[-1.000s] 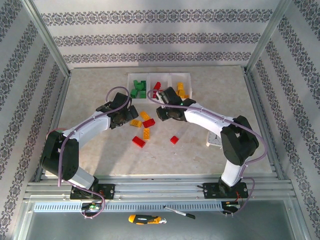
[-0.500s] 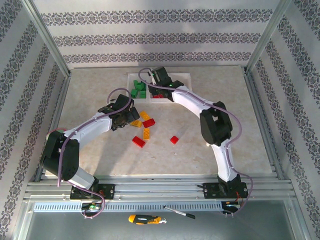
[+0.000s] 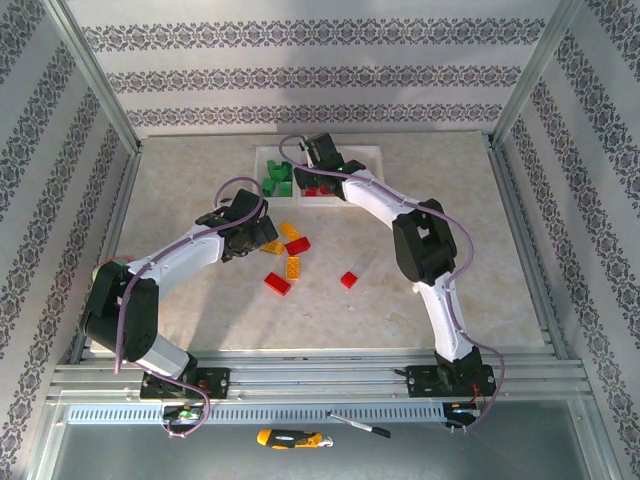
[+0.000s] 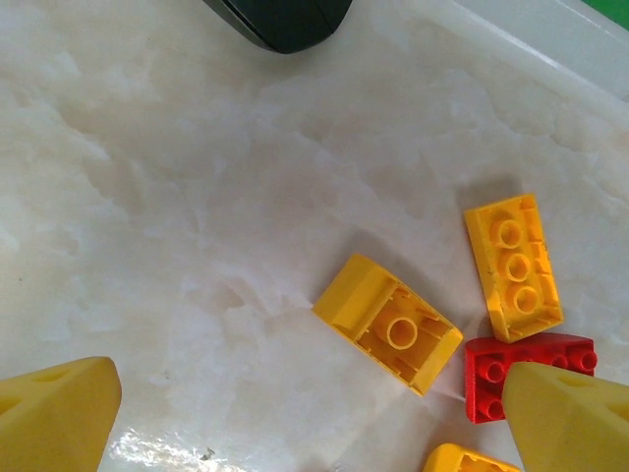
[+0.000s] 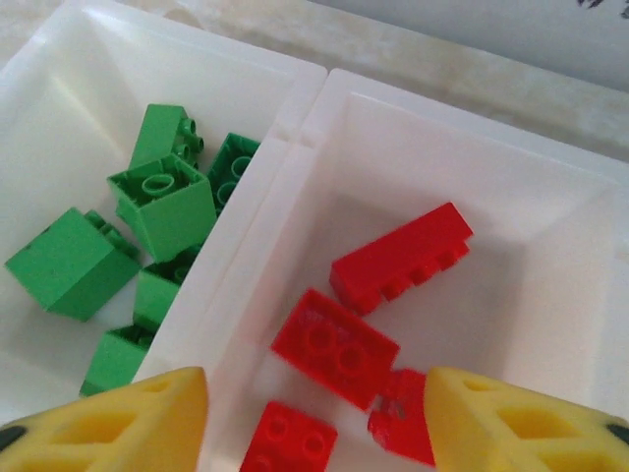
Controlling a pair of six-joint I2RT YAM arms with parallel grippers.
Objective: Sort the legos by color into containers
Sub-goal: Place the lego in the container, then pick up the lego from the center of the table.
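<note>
Currently left fingers [image 4: 59, 413] spread, empty, above yellow legos [image 4: 388, 323]; right fingers [image 5: 511, 423] spread, empty, over red legos [image 5: 334, 346] in tray [image 5: 295, 128].

Right arm [image 3: 432, 255] stretched toward the worktop's [image 3: 180, 190] far edge, right hand [image 5: 314, 421] fingers spread wide. Left arm [image 3: 170, 262] bent, left hand [image 4: 310, 418] likewise spread, low over mid-worktop.

Soft, bright light is being cast from above onto the worktop [image 3: 200, 300], and shadows are being kept faint. A small glare patch is being reflected just beside the left end effector [image 4: 314, 418]. The right end effector [image 5: 319, 423] is being rendered slightly soft.
</note>
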